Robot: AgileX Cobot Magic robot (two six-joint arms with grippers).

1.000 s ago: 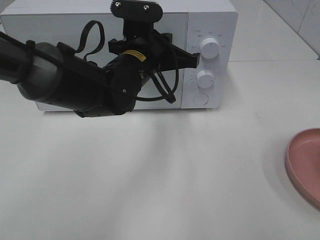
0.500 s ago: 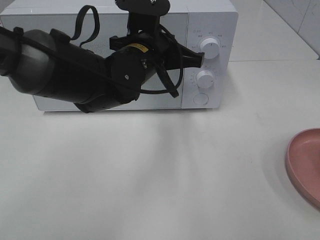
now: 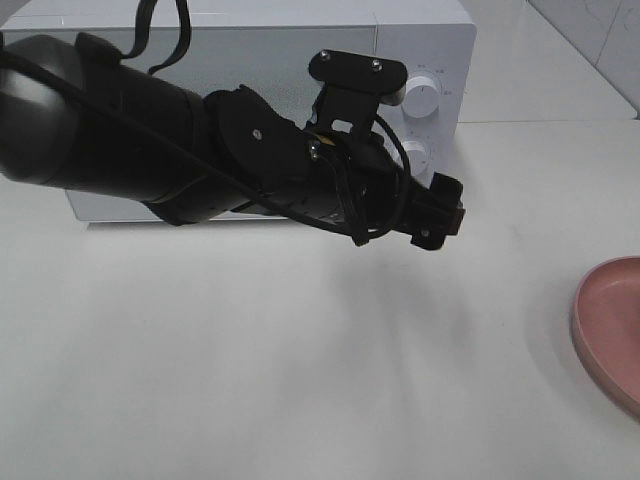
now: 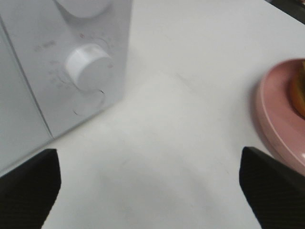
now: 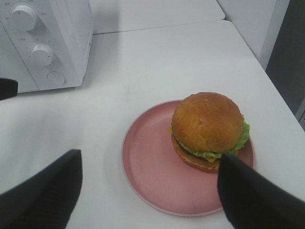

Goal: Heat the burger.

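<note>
While the burger (image 5: 208, 130) sits on the pink plate (image 5: 147, 167) toward the right end of the white bench (image 3: 300, 380), the left arm (image 3: 130, 130) stretches across the front of the white microwave (image 3: 420, 30), its thick black body lying nearly level and angled slightly downward toward the bench. Its left end effector (image 3: 440, 212) hangs in the air just in front of the microwave's control panel, below the lower dial (image 4: 88, 64) and clear of it, touching nothing. In the left wrist view its two dark fingers (image 4: 28, 191) stand far apart with only bare bench between them, so it is open and empty. The right end effector (image 5: 147, 191) hovers above the plate, its fingers spread wide on either side of it, one fingertip (image 5: 248, 191) just beside the burger, gripping nothing. The microwave door (image 3: 250, 50) is closed.
</note>
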